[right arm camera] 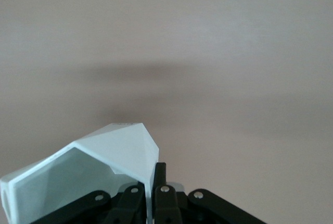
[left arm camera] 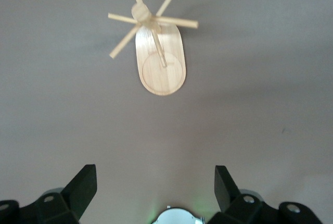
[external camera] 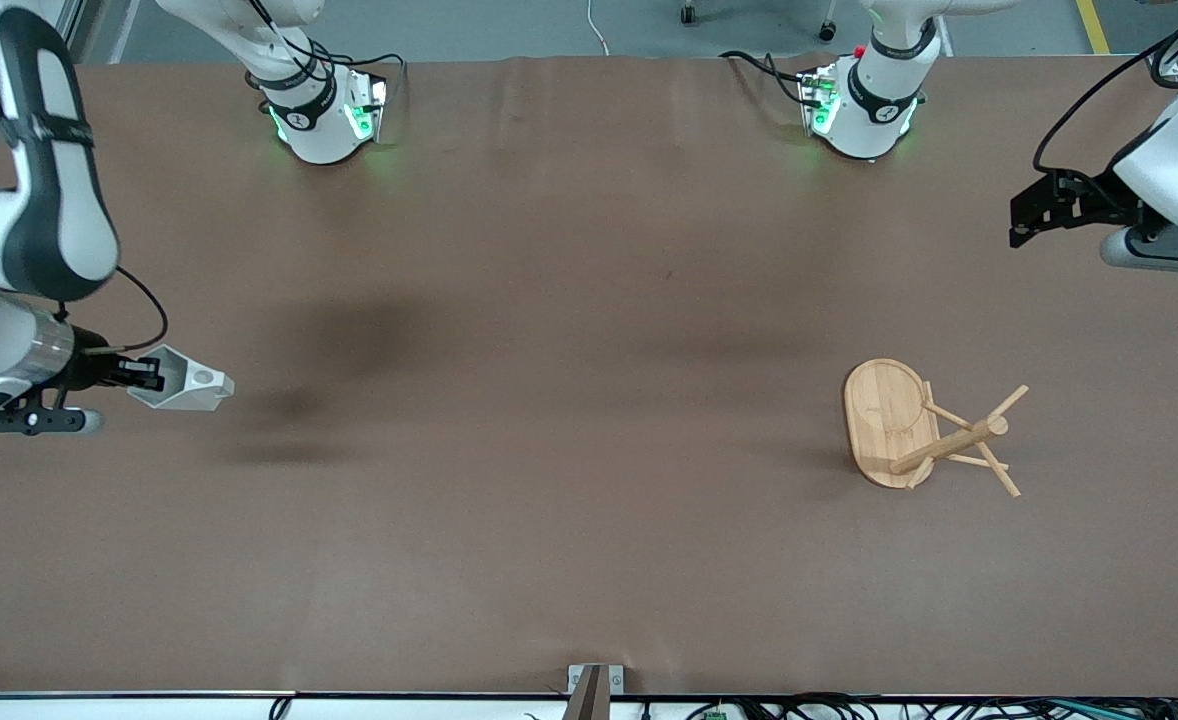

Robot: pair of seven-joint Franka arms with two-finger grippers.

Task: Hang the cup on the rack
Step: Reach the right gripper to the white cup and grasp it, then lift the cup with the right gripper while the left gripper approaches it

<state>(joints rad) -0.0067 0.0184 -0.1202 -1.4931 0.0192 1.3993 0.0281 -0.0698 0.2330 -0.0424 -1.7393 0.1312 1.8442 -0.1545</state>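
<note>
Rack first, since it lies nearest the front camera of all the things on the table: a bamboo cup tree, oval base flat on the brown surface toward my left arm's end, post rising from the base with thin pegs fanning off near its top. From my left wrist it shows whole, base and pegs unobstructed.

The cup is well apart from the rack, up in the air over my right arm's end of the table. My right gripper has it: fingers pressed together on one wall at the rim, one finger inside, one outside. The cup hangs upright out of the pinch, its mouth turned upward. The small tab with its round hole points away from my wrist toward the rack, clear of my fingers. I judge that is the reason for this grip: the hole leads, so a peg can thread it. The right wrist view shows the white faceted body close against the fingers.

My left gripper waits over the table edge, farther from the front camera than the rack, fingers spread wide, holding nothing.

Judgement: pick done, carry to the rack ahead. Pegs are thin and angled; the hole is small, so alignment will be fussy.
</note>
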